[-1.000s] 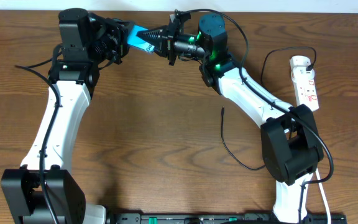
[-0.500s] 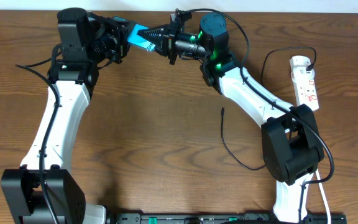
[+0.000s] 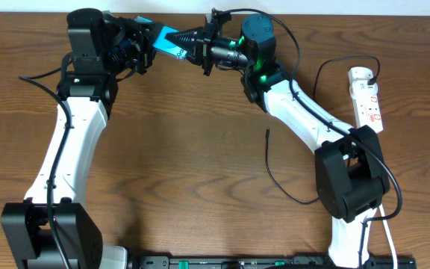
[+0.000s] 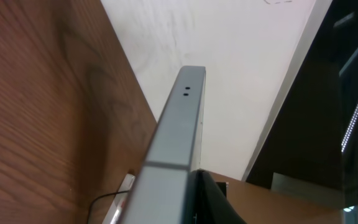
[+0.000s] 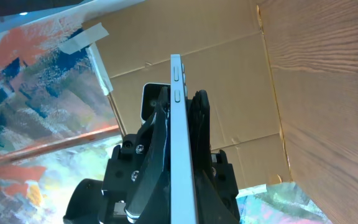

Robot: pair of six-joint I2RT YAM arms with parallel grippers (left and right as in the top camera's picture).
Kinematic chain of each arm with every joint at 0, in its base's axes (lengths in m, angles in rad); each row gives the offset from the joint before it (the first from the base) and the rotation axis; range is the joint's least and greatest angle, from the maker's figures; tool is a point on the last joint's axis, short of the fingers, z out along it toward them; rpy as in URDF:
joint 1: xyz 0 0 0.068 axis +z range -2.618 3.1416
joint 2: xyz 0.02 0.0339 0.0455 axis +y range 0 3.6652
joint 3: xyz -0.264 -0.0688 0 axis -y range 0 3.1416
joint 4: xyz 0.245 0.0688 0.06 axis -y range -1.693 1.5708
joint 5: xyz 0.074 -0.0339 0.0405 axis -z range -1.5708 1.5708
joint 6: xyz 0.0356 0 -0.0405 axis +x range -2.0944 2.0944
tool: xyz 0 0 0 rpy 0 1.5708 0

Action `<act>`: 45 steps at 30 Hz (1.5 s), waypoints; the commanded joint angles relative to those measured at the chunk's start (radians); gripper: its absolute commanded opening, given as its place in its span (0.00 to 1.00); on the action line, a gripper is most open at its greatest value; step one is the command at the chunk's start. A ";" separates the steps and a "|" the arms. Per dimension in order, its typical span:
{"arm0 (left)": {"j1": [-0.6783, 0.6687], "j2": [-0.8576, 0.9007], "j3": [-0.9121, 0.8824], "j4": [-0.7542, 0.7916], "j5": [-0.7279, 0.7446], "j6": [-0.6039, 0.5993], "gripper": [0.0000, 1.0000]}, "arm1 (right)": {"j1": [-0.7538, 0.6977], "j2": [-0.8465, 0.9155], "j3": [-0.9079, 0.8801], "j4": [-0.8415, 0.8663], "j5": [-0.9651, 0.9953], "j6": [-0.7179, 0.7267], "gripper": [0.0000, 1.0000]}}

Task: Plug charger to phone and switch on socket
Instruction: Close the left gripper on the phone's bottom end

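Gripping, right hand: the right hand [image 3: 189,45], at the top centre of the overhead view, is clenched on the right end of a slim rectangular phone [image 3: 169,39] with a bright teal-green screen. The phone is held up off the brown wooden counter [image 3: 185,149].
Left hand: the left hand [image 3: 146,46] meets the phone's other end from the upper left. In the right wrist view its black fingers [image 5: 201,130] lie against both faces of the edge-on phone, so it reads as grasping the phone too.
Phone edge: in the left wrist view the grey metal edge runs from the lower middle up to a free end with two small holes, set against a white wall [image 4: 241,93].
Charger: the long thin black charger cable [image 3: 266,161] lies on the counter right of centre, its small plug tip pointing up-frame, well apart from both hands and the phone. The rest curves toward the lower right and passes under the right arm [image 3: 304,112].
Socket: the white elongated power-strip socket [image 3: 368,97] with red switch marks lies at the right edge, and a white cord [image 3: 389,239] shows at the lower right.
In the way: the right arm crosses the counter between the phone and the socket.
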 commanded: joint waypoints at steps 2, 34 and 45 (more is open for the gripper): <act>-0.009 -0.022 0.011 0.022 0.090 0.006 0.14 | 0.008 -0.006 0.002 -0.012 -0.023 -0.044 0.01; -0.009 -0.022 0.011 0.022 0.116 0.006 0.07 | -0.005 -0.006 0.002 -0.016 -0.015 -0.056 0.04; -0.009 -0.022 0.011 0.022 0.115 0.006 0.08 | -0.005 -0.006 0.002 -0.016 -0.016 -0.081 0.22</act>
